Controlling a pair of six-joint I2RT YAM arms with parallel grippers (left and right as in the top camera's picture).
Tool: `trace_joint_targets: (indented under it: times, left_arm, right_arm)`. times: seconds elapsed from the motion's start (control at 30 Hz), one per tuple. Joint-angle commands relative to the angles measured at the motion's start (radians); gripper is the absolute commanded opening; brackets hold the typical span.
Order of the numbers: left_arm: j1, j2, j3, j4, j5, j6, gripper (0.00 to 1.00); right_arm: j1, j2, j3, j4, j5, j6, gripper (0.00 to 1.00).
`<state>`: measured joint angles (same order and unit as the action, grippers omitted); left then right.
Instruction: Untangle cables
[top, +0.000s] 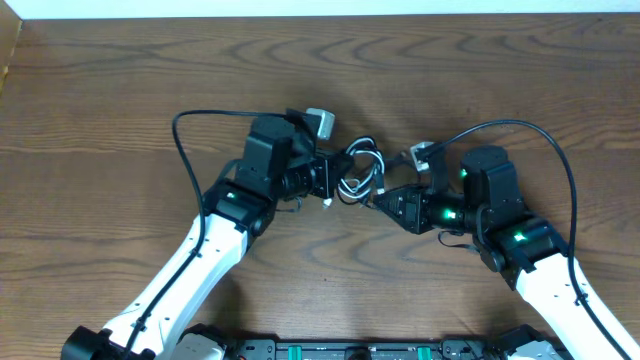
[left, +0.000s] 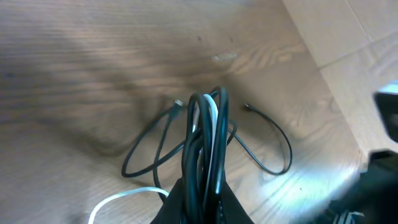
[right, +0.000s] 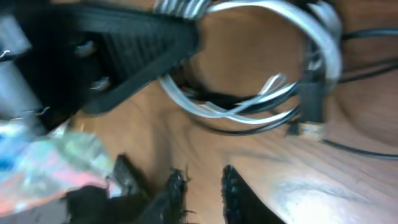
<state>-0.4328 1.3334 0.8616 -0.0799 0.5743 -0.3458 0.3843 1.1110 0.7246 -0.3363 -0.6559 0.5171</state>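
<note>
2 arms meet over the middle of the wooden surface (top: 120, 90), with the cables (top: 365, 168) in a small knot between them. The left jaws are closed on a bunch of these. In the left wrist view, black cables (left: 191, 155) and the white cable (left: 212, 121) stand up out of the grip, while looser black loops trail on the wood. The right jaws stand apart with nothing between them, just short of the white cable's loops (right: 326, 43).
</note>
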Motion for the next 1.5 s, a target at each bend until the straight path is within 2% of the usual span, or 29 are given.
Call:
trace_joint_targets:
  times: [0.0,0.1,0.2,0.43,0.5,0.63,0.7,1.0,1.2,1.47]
  left_arm:
    - [-0.001,0.006,0.013,0.005,0.021,0.01,0.08]
    - [-0.001,0.006,0.013,0.006,0.023,-0.056,0.08]
    - [-0.001,0.006,0.013,0.01,0.1,-0.078,0.08]
    - [0.0,0.006,0.013,0.01,0.178,-0.078,0.08]
    - [0.0,0.006,0.013,0.01,0.178,-0.078,0.07]
    - [0.0,0.006,0.013,0.01,0.177,-0.078,0.08]
    - [0.0,0.006,0.013,0.01,0.177,-0.077,0.08]
    - [0.0,0.006,0.013,0.009,0.174,-0.066,0.08]
    - [0.0,0.006,0.013,0.008,0.174,-0.062,0.08]
    - [0.0,0.006,0.013,0.005,0.224,-0.036,0.08]
  right_arm:
    - [0.002,-0.011,0.013,-0.04,0.232,-0.033,0.27]
    - [0.003,0.003,0.013,-0.046,0.25,-0.033,0.33]
    - [0.003,0.032,0.013,-0.045,0.251,-0.052,0.36]
    - [0.003,0.145,0.013,-0.041,0.208,-0.062,0.31]
    - [0.003,0.165,0.013,-0.035,0.191,-0.062,0.27]
    - [0.003,0.173,0.013,-0.024,0.166,-0.062,0.06]
    - [0.003,0.171,0.013,-0.021,0.135,-0.062,0.01]
    - [0.002,0.167,0.013,-0.006,0.037,-0.062,0.01]
    - [0.002,0.136,0.013,0.089,-0.106,-0.062,0.01]
    - [0.002,0.129,0.013,0.132,0.016,-0.061,0.01]
